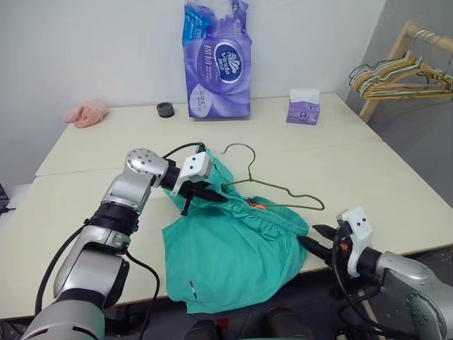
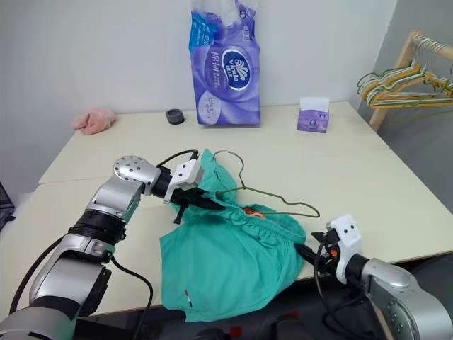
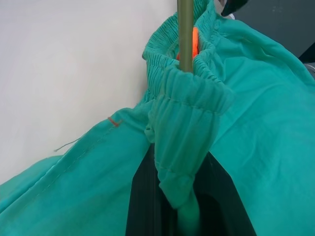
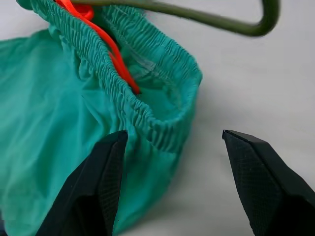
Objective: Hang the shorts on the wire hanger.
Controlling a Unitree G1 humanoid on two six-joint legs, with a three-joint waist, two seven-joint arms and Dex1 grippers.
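Reaching in at the near right edge of the table (image 1: 396, 177), the right gripper (image 1: 316, 239) has its two black fingers spread apart with nothing between them, just beside the right end of the gathered waistband; it looks ready to pinch that end, which would let the band be drawn along the wire.

The shorts (image 1: 233, 255) lie in the near middle of the table, legs spilling toward the near edge with a small white tag at the hem, waistband on the far side. An orange drawstring (image 4: 106, 44) shows inside the open waistband.

At the left end of the waistband, the left gripper (image 1: 202, 193) is pinched shut on a fold of the elastic, holding it raised so the band stays open.

The wire hanger (image 1: 283, 190) is partly threaded: its left shoulder runs into the waistband near the clamped fold, while its right corner sticks out bare above the table, beyond the cloth, and its hook curves up on the far side.

Farther back stand a purple tissue pack (image 1: 218, 60), a small tissue box (image 1: 304, 108), a dark cap (image 1: 165, 109) and a pink cloth (image 1: 86, 113). Off the far right, a bunch of hangers (image 1: 403, 74) sits on a wooden rack.
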